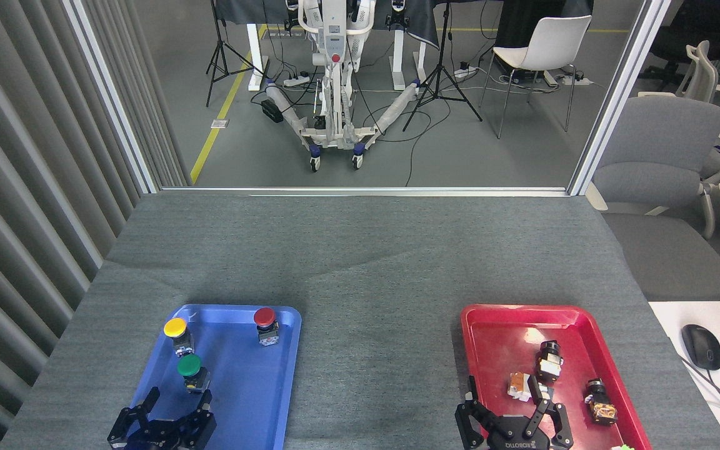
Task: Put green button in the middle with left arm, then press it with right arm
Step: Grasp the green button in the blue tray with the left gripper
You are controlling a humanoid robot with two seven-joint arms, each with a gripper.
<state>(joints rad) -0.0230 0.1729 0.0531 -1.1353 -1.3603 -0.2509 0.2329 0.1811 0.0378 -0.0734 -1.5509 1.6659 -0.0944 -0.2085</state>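
Head view: green-capped push-button (189,369) stands in your blue plastic tray (260,400), left half, below the yellow one. Left black two-finger gripper (169,415) hangs spread just short of it, at the tray's near edge. Step: reaching to grasp; next, close around the switch body. Right gripper (513,415) idles spread.
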